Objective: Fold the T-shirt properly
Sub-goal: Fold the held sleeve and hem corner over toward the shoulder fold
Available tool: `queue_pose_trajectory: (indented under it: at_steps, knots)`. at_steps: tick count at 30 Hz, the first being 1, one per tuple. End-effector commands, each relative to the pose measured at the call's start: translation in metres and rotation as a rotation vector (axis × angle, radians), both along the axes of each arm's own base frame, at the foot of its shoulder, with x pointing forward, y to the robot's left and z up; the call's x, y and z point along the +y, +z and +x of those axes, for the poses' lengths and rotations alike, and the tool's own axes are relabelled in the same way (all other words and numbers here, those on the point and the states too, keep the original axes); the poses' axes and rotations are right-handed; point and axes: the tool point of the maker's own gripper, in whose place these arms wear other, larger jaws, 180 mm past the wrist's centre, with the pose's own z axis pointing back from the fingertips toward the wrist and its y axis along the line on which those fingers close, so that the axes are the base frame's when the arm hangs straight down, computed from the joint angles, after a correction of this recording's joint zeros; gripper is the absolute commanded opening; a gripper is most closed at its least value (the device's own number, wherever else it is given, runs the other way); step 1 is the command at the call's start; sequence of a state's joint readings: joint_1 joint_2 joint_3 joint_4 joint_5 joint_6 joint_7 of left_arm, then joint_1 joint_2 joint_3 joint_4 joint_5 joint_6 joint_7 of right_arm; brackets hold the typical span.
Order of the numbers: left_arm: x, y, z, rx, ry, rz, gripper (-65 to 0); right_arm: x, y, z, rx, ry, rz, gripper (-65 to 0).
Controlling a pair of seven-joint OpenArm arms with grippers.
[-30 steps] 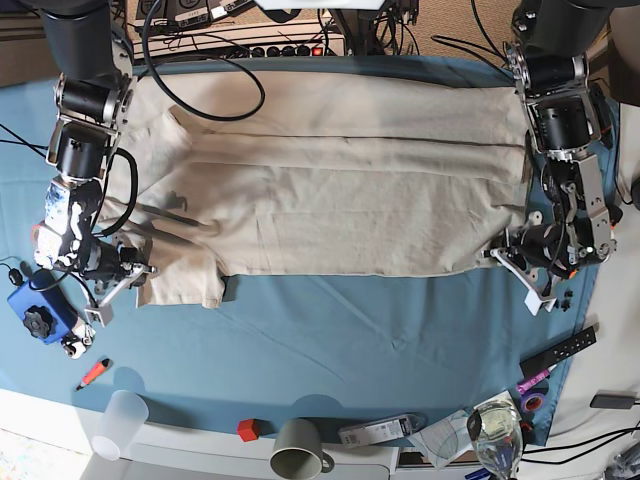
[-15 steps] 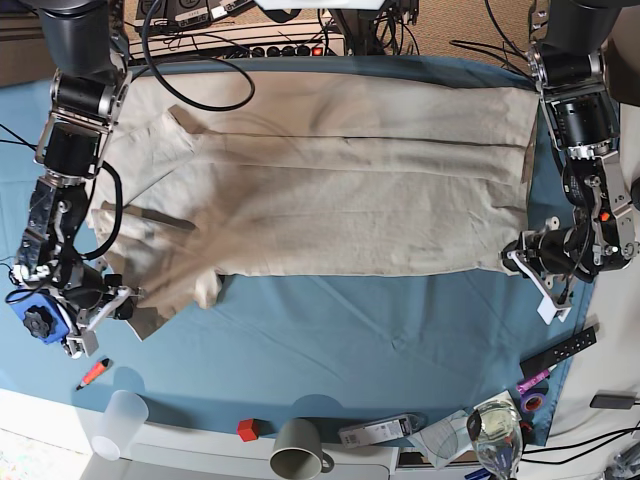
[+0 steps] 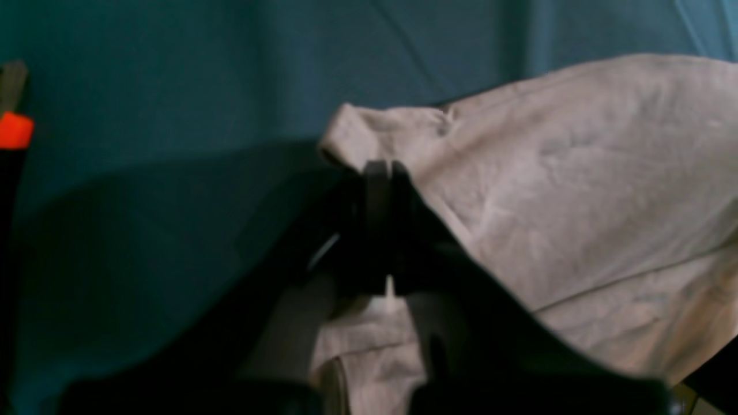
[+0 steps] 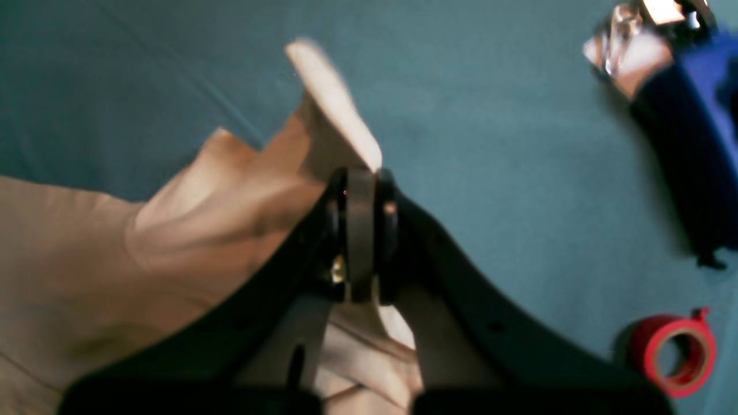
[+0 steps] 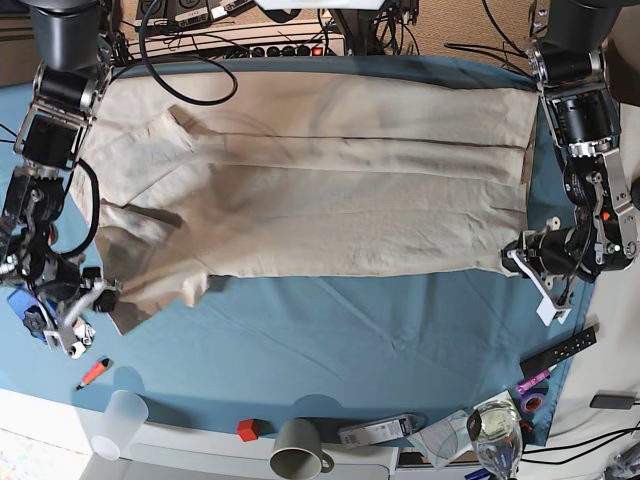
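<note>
Far left of the base view: right gripper (image 5: 97, 297), jaws clamped shut on a sleeve corner of the large plain beige short-sleeved cotton T-shirt (image 5: 310, 190), just beside a blue box-shaped device (image 5: 30, 312). In the right wrist view, a red tape roll (image 4: 673, 354) lying apart on the teal-blue table cloth (image 5: 350, 350). Across the middle: T-shirt spread flat, wide and creased. Far right: left gripper (image 5: 522, 252), closed tight on the shirt's near hem corner, fabric slightly lifted there.
</note>
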State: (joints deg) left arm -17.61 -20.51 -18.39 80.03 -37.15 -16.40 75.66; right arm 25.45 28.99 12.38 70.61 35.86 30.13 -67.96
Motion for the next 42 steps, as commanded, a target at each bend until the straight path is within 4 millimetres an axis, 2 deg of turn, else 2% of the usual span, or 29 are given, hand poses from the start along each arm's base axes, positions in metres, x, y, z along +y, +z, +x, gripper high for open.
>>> queue_pose_trajectory:
  at_steps: [1,8,15,21,29,36,42]
  knots:
    - [0.004,0.016,0.008,-0.054,-0.016,0.015,-65.0,-0.009,0.022,0.004,-0.064,-0.001,-0.011,-65.0]
    - [0.000,0.009,-0.016,-0.050,-0.047,0.034,-65.0,-0.013,0.020,-0.029,-0.093,0.014,-0.056,-65.0]
    - [0.020,0.020,-0.033,-0.113,0.021,0.020,-65.0,-0.014,0.011,-0.056,-0.087,0.014,-0.063,-65.0]
    - [0.012,0.015,-0.047,-0.106,-0.009,-0.051,-65.0,-0.018,0.013,-0.070,-0.090,0.017,-0.062,-65.0]
    - [0.006,0.022,-0.067,-0.136,-0.067,0.005,-65.0,-0.014,0.009,-0.094,-0.074,0.044,-0.080,-65.0]
    - [0.001,0.013,-0.093,-0.111,-0.090,0.028,-65.0,-0.016,0.013,-0.117,-0.077,0.040,-0.115,-65.0]
    - [-0.002,0.016,-0.101,-0.120,-0.105,0.044,-65.0,-0.017,0.007,-0.141,-0.061,0.028,-0.105,-65.0]
